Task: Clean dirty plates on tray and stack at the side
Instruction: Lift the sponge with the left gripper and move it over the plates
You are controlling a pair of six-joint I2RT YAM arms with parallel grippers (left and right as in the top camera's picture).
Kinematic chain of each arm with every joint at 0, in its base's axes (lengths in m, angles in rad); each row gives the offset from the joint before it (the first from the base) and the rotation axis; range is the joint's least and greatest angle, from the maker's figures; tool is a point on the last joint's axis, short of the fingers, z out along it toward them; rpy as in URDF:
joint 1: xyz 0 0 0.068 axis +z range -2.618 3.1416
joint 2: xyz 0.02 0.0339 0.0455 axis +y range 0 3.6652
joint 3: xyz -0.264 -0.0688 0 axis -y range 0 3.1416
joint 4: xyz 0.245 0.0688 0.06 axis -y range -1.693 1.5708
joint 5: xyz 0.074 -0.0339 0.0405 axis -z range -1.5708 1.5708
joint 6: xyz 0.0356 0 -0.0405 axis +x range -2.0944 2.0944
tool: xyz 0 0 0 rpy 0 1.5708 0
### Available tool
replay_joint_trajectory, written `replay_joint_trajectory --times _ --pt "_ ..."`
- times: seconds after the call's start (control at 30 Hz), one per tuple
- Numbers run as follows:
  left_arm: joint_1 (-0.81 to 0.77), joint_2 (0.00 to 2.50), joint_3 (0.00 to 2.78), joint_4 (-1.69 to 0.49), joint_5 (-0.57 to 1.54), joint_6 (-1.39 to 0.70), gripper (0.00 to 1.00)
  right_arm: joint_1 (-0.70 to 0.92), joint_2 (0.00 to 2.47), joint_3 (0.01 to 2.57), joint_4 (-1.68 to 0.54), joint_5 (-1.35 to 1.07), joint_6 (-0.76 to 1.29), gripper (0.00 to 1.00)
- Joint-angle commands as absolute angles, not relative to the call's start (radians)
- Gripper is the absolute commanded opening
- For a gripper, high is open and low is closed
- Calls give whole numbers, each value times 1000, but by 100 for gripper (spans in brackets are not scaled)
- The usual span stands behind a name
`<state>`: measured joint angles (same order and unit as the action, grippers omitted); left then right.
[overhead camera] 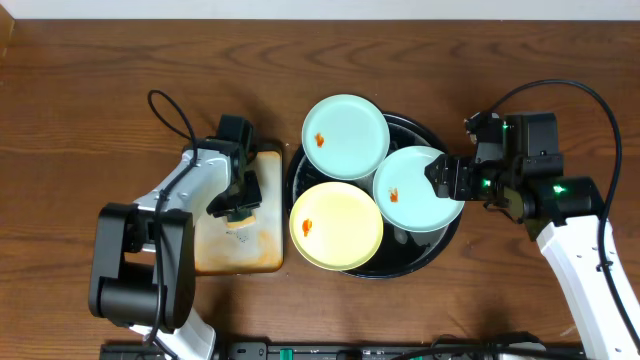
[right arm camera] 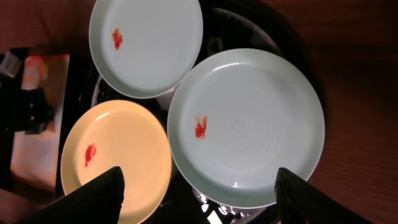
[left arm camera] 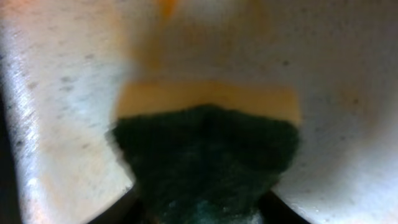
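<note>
Wooden table (overhead camera: 80, 120), three dirty plates (overhead camera: 335, 225) in tray (overhead camera: 412, 266); right gripper (overhead camera: 445, 180) spread, left gripper (overhead camera: 235, 205) holding sponge

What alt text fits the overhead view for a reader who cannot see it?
Three dirty plates, two mint-blue and one yellow, each smeared orange, fill a black tray. The open right gripper is at one blue plate's edge; the left gripper holds a sponge over a stained metal pan.

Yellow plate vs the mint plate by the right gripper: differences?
The yellow plate is pale yellow; the mint plate is pale blue-green. The open right gripper hangs over the mint plate's edge; nothing is over the yellow plate. Both are round, rest on the black tray and carry one orange smear.
</note>
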<state>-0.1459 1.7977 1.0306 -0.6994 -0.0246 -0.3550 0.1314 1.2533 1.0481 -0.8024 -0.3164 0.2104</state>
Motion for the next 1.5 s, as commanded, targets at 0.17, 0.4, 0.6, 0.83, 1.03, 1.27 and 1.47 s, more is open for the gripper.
replay_joint_trajectory --times 0.17,0.4,0.6,0.83,1.03,1.27,1.47 --pt "-141 1798 1047 -728 -35 -353 7 127 1257 1066 -800 -310 231 76" --pt "-141 1707 1107 -789 -4 -308 7 127 1258 1066 -794 -286 231 80" --pt "-142 1621 1110 -788 17 -278 8 127 1311 1066 -784 -245 232 73" --pt "-143 1601 1110 -789 18 -255 7 127 1385 1066 -714 -341 210 67" --pt "-143 1601 1112 -791 74 -250 7 125 1414 1066 -765 -153 311 60" --pt "-180 1601 1155 -780 148 -233 8 123 1519 1066 -769 -83 348 54" --pt "-311 1601 1260 -778 202 -267 7 123 1587 1066 -727 -83 348 52"
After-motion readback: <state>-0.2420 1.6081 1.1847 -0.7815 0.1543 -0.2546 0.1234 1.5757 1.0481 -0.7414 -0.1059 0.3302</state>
